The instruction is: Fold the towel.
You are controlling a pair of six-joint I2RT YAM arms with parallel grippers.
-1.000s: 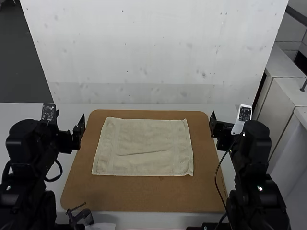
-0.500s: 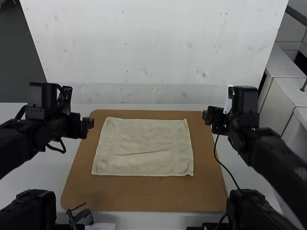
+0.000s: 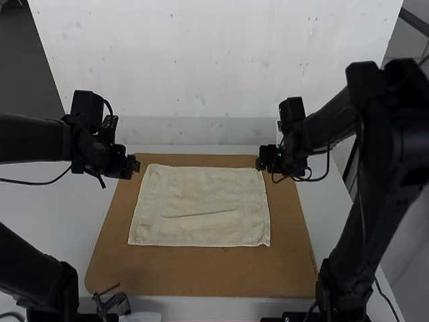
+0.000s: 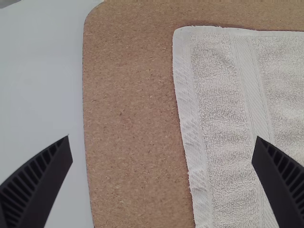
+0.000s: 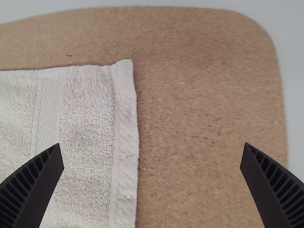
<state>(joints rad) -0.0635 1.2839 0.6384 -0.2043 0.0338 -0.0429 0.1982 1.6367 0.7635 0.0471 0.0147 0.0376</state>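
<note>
A pale towel (image 3: 201, 206) lies spread on the brown board, with a slight crease across its middle. My left gripper (image 3: 136, 165) is above the board's far left edge, a little left of the towel's far left corner. My right gripper (image 3: 260, 161) is over the towel's far right corner. In the left wrist view my left gripper (image 4: 162, 154) stands open above the board and the side edge of the towel (image 4: 223, 118). The right wrist view has my right gripper (image 5: 151, 156) open above the opposite side edge of the towel (image 5: 85, 118). Neither one holds cloth.
The brown board (image 3: 201, 275) rests on a white table (image 3: 47, 208). A small dark clamp-like object (image 3: 112, 304) is at the near left edge. A white panel (image 3: 214, 74) rises behind the table. Cables hang from both arms.
Both arms have reached forward. The left gripper has moved slightly right and toward the board's far edge; the right gripper has moved left, to the towel's far right corner. The towel has not moved.
</note>
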